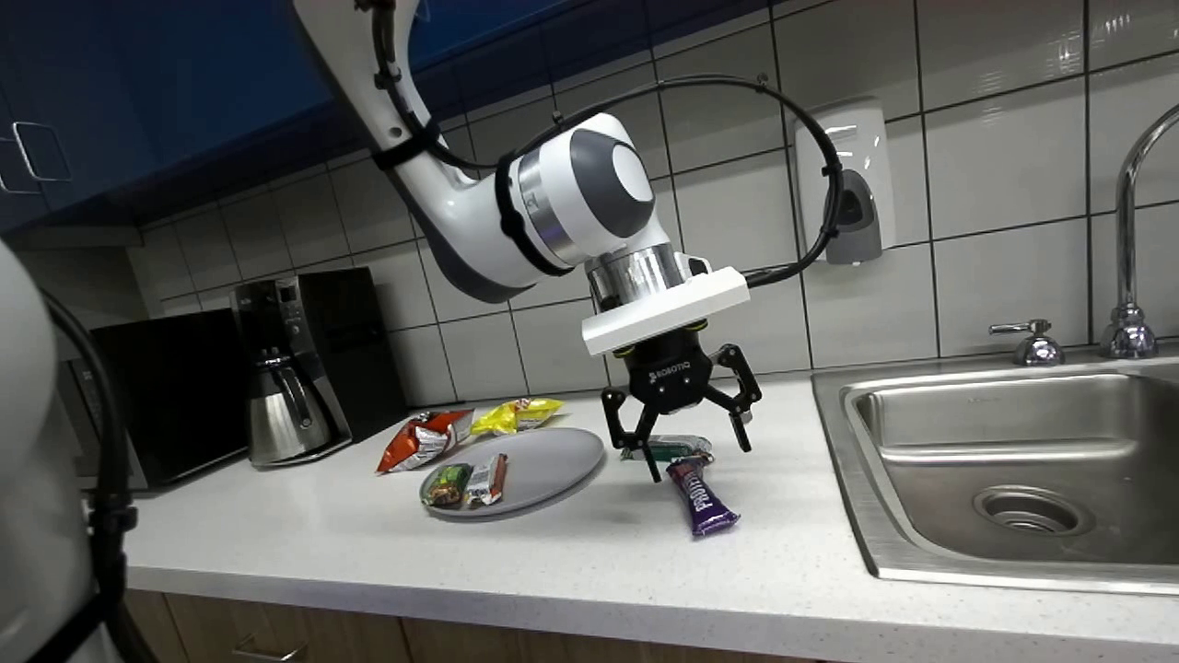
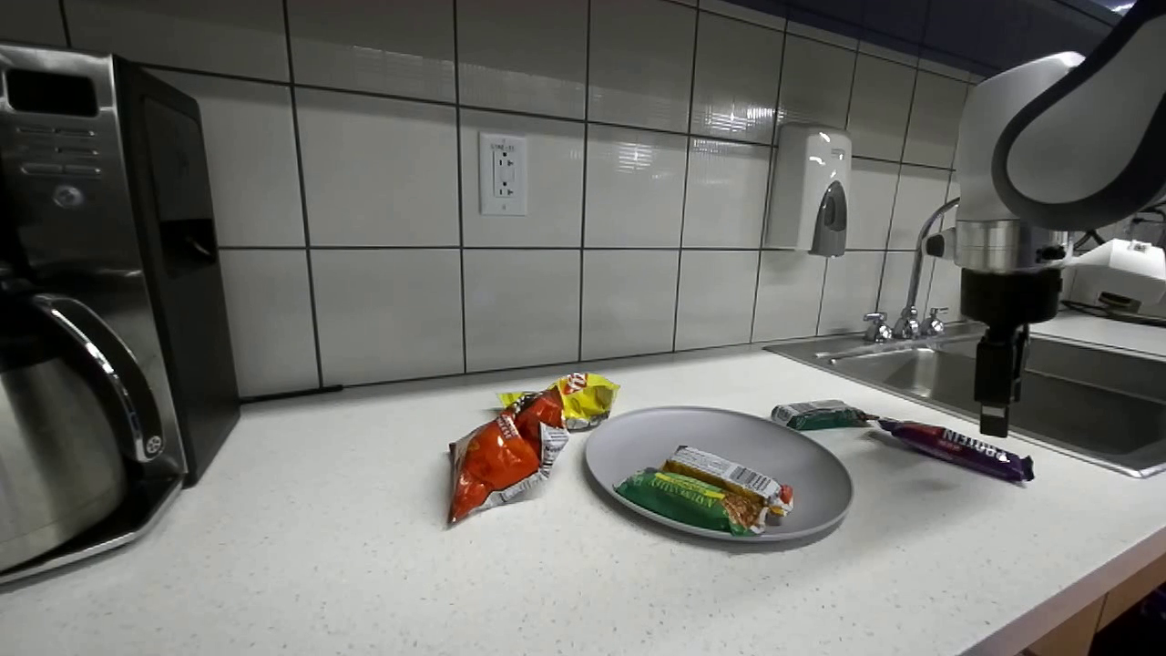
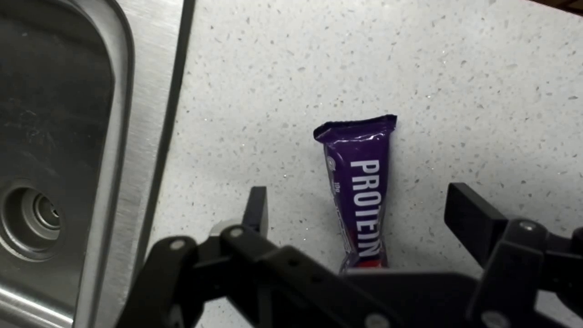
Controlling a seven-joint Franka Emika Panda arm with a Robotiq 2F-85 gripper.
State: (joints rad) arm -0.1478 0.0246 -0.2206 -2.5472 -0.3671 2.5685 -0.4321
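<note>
Purple protein bar (image 3: 361,193), glossy, white-lettered, wide and flat-ended.

I see a white arm (image 1: 564,204) with dark grey panels (image 1: 599,180) | black cable (image 1: 834,180) in a wide loop | black straps (image 1: 402,153) around the arm | shiny metal collar (image 1: 637,273) | flat white bracket (image 1: 665,311) | black gripper (image 1: 700,461) lettered ROBOTIQ in white | round silvery screws (image 3: 236,232) in its jointed fingers (image 3: 476,221)
</note>
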